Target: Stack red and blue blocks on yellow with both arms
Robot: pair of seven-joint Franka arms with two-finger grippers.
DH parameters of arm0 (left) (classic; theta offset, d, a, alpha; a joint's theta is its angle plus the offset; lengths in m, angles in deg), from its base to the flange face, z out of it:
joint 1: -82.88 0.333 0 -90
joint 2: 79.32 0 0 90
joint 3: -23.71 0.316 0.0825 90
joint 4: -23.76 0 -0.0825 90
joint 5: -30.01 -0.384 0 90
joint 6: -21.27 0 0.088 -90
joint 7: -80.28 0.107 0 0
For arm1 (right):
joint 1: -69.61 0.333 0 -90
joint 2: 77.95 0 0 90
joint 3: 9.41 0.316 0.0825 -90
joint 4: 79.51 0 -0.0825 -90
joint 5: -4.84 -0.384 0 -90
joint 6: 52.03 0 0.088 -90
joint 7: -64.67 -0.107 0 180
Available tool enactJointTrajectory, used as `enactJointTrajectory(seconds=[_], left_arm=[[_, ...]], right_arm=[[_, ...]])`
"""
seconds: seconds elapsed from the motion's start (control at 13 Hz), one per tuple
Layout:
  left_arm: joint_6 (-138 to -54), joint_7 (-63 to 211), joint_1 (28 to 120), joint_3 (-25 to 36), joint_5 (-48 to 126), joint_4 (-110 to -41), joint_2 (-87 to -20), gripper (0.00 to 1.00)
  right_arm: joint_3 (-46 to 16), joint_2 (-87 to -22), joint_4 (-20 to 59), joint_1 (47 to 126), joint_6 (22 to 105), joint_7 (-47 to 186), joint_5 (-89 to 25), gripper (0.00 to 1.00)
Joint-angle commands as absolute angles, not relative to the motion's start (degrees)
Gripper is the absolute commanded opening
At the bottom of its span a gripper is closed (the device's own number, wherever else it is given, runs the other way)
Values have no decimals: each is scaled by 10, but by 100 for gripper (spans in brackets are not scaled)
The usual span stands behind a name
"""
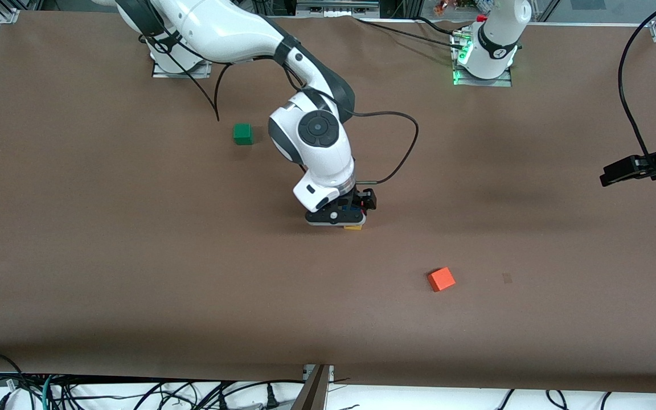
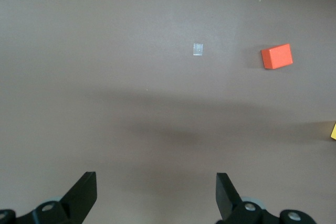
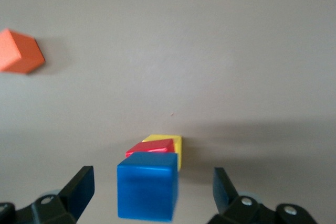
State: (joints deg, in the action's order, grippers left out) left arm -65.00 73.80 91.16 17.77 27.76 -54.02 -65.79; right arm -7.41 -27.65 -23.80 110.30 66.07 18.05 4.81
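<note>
The right gripper (image 1: 344, 221) is held low over the stack near the table's middle, its fingers (image 3: 79, 187) spread wide and clear of the blue block (image 3: 147, 185). That block is seen on the red block (image 3: 151, 147), which sits on the yellow cube (image 3: 175, 145). The left gripper (image 2: 156, 195), spread and empty, is kept waiting above bare table at the left arm's end.

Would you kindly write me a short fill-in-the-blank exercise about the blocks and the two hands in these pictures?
1. The blue block sits on top of the ____ block.
2. The bottom block of the stack is ____.
3. The right hand is open, one finger on each side of the ____ block.
4. The open left hand holds ____.

Missing words: red; yellow; blue; nothing
</note>
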Motion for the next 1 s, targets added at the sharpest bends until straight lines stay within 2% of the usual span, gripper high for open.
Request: enactJointTrajectory(seconds=[0.0, 0.15, 0.31, 0.54, 0.69, 0.92], left_arm=[[-648, 748, 914, 178, 291, -538, -659, 100], [-648, 748, 914, 178, 292, -538, -658, 100], [-648, 748, 914, 177, 292, -538, -658, 100], [-648, 749, 914, 178, 292, -538, -658, 100], [-648, 748, 914, 177, 291, -538, -658, 100], [-648, 747, 914, 178, 293, -538, -658, 100]], right_arm=[[-66, -350, -229, 1041, 598, 213, 27, 100], [-69, -405, -205, 993, 562, 237, 3, 100], [-72, -456, -198, 956, 448, 321, -11, 100], [-104, -532, -179, 914, 322, 409, -12, 100], [-145, -615, -86, 910, 321, 461, -12, 100], [-149, -739, 98, 884, 400, 502, 1, 100]])
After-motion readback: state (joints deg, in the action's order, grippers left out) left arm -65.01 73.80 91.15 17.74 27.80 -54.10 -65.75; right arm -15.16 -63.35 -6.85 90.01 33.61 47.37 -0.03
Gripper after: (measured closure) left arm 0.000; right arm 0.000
